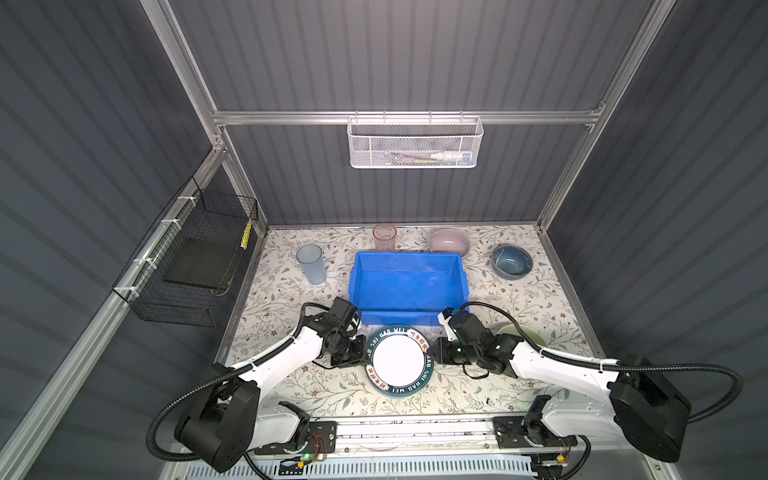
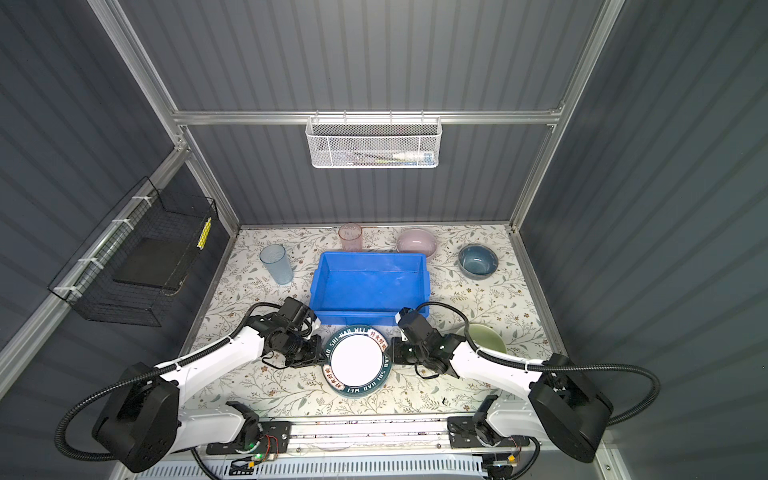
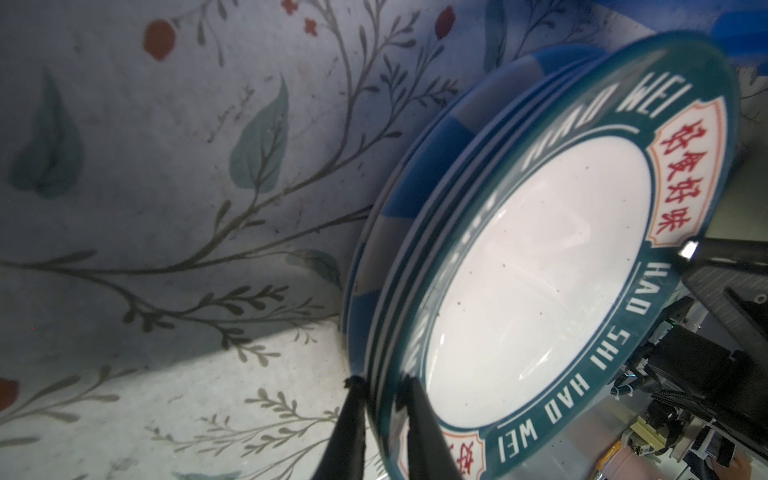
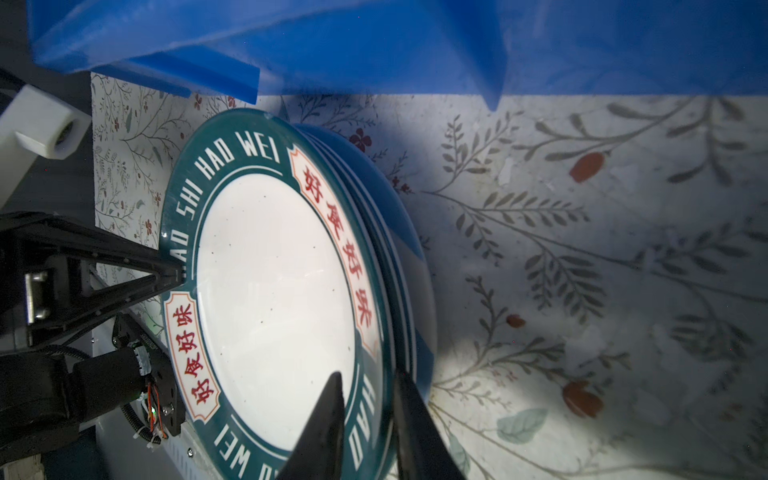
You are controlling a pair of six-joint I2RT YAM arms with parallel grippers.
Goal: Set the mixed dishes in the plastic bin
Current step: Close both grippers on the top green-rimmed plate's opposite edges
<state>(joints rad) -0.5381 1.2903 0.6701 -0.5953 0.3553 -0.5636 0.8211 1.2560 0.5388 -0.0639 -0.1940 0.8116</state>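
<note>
The floral-print tabletop (image 1: 291, 291) sits inside a grey ribbed enclosure. The plastic bin (image 1: 409, 318) stands at its centre, empty. The stack of plates (image 1: 399, 360) lies just in front of the bin's near wall, with the green-lettered plate (image 2: 356, 359) on top and the blue-white striped plate (image 3: 415, 195) lowest in view.

The left gripper (image 1: 365, 358) pinches the stack's left rim and the right gripper (image 1: 433, 353) pinches its right rim. In each wrist view, one finger (image 3: 419, 415) bears on the top plate and the other on the underside. Whether the stack is clear of the table cannot be told.

Step in hand, as judged: a two-arm grasp before the lift. The next move calls for an equal, level rise on both sides, then travel over the bin's near lip, which sits close to the plate edge.

The bin floor offers open room. The pale green bowl (image 1: 525, 332) lies just beside the right arm. The pink tumbler (image 1: 384, 237) and lilac bowl (image 1: 449, 242) stand just behind the far wall.
</note>
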